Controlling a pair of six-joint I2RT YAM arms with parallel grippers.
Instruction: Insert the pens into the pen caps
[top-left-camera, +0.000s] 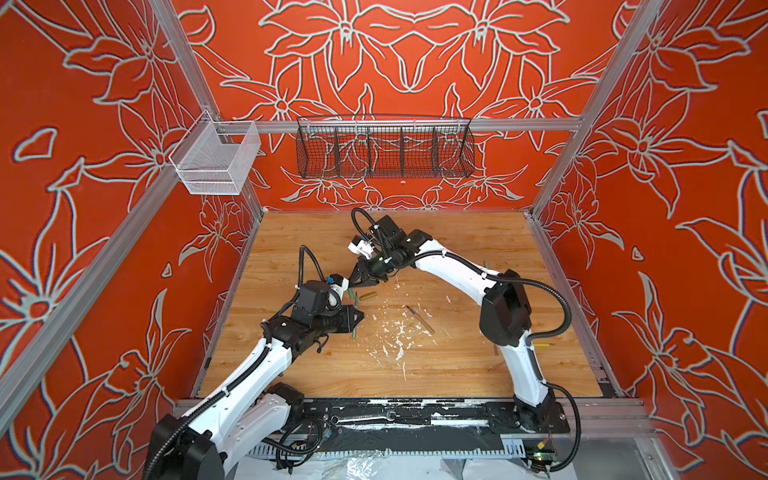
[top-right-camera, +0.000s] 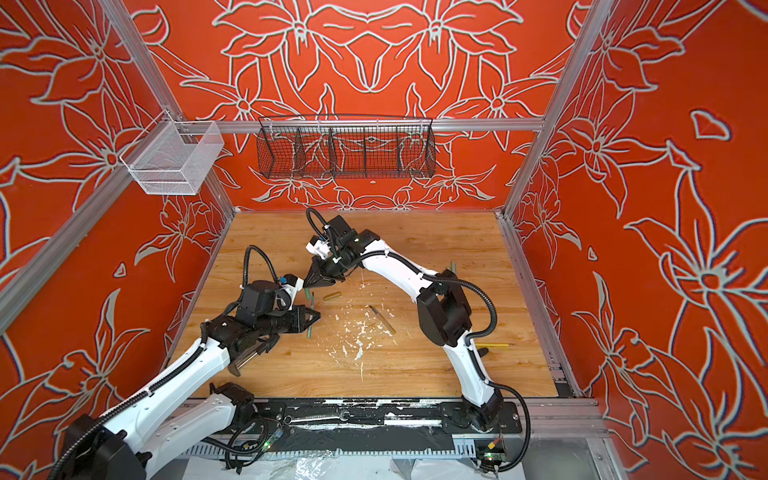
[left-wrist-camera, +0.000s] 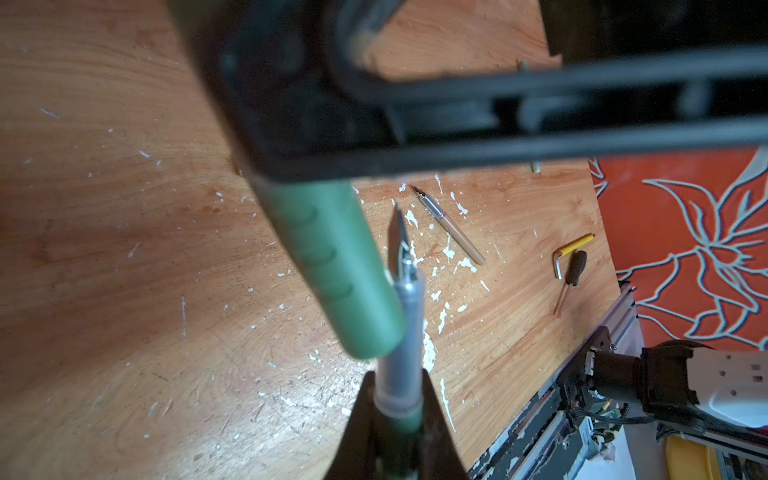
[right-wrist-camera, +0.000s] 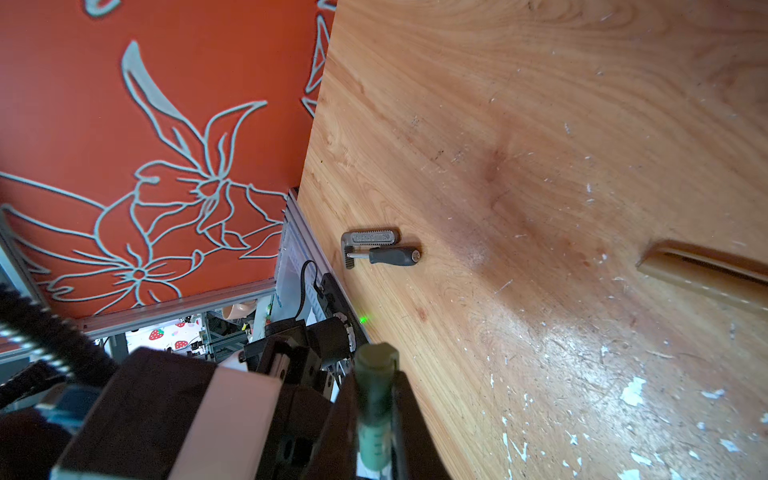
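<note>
My left gripper (left-wrist-camera: 399, 386) is shut on a green pen (left-wrist-camera: 405, 316) with a clear front section; its dark nib is bare. My right gripper (right-wrist-camera: 376, 374) is shut on a pale green pen cap (right-wrist-camera: 374, 415). In the left wrist view the cap (left-wrist-camera: 332, 266) slants beside the pen, its end against the clear section and the nib outside it. Both top views show the two grippers (top-left-camera: 357, 318) (top-left-camera: 353, 286) close together at mid-left of the table. A tan pen (top-left-camera: 419, 319) and an olive cap (top-left-camera: 367, 296) lie on the wood.
A yellow-handled hex key (left-wrist-camera: 573, 249) and a black screwdriver (left-wrist-camera: 575, 270) lie near the right edge. A grey tool (right-wrist-camera: 372, 237) lies by the left edge. Another pen (top-right-camera: 453, 266) rests behind the right arm. White flecks scatter over the wooden table (top-left-camera: 457, 374). Wire baskets (top-left-camera: 384, 149) hang on the back wall.
</note>
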